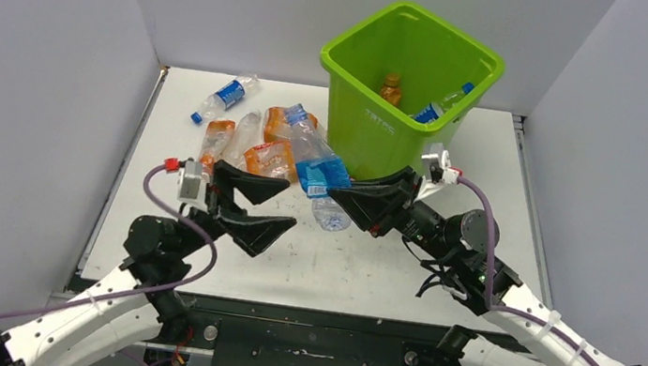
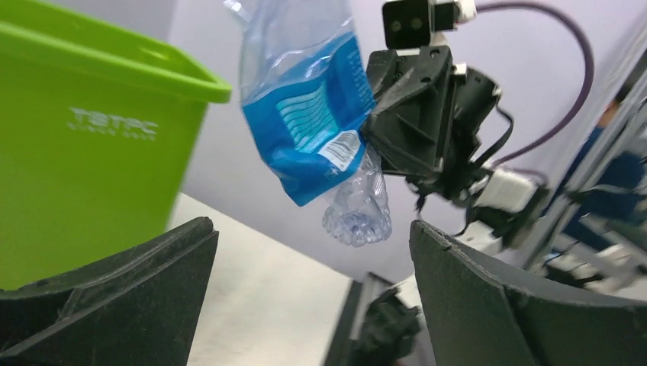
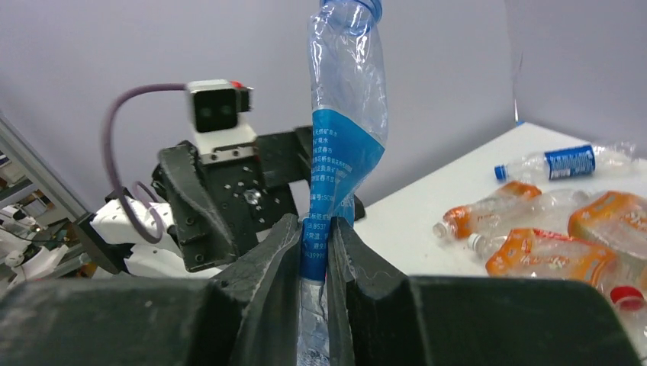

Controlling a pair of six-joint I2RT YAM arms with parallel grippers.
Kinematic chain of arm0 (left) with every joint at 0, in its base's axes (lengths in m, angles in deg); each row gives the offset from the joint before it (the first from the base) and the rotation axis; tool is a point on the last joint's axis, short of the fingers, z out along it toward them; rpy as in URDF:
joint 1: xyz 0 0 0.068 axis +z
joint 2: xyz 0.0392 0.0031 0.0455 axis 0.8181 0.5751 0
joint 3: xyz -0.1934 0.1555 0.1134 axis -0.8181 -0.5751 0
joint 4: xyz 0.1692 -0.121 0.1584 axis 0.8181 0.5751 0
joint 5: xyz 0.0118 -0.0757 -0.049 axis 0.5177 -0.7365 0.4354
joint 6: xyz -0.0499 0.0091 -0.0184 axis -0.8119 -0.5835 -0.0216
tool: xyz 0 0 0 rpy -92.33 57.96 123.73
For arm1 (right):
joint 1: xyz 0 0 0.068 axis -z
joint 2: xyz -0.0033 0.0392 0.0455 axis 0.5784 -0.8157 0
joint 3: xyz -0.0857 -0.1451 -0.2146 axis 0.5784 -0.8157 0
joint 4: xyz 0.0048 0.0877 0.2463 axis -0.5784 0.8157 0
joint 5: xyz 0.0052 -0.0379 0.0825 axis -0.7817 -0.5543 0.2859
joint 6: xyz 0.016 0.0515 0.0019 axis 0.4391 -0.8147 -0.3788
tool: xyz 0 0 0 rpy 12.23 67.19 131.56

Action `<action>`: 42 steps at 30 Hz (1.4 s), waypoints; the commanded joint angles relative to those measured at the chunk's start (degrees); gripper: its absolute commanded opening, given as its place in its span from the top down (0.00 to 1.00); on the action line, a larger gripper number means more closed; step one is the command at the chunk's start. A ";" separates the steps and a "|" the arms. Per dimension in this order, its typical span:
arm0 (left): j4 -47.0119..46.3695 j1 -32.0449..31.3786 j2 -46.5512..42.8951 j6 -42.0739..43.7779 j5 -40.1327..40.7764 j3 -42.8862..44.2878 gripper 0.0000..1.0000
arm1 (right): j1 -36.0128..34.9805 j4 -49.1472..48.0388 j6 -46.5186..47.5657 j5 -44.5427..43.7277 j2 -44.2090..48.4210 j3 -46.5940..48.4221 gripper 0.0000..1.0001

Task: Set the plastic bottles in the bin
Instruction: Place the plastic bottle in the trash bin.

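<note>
Blue-label bottle [image 3: 339,152] pinched tight in the right tool [image 3: 314,236], up off the surface [image 1: 500,183].
Left tool [image 1: 277,207] spread wide apart, green bin [image 1: 375,128] just behind.

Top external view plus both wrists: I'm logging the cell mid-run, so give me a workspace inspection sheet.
Surface: white table, scuffed.
Job's things: green bin upright at the far edge, with an orange bottle and a blue-capped bottle inside; blue-label bottle held aloft; pile and lone bottle lying far left.
Clutter: nothing seen.
Grippers: left gripper open, empty; right gripper shut on the blue-label bottle.
Cables: left purple cable and right purple cable loop clear of the bottles.
Surroundings: plain grey walls on three sides.
</note>
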 commanded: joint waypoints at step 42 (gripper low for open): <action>27.03 -0.23 9.36 29.32 6.55 14.10 1.00 | -7.76 37.24 14.49 -20.84 -10.19 35.85 0.05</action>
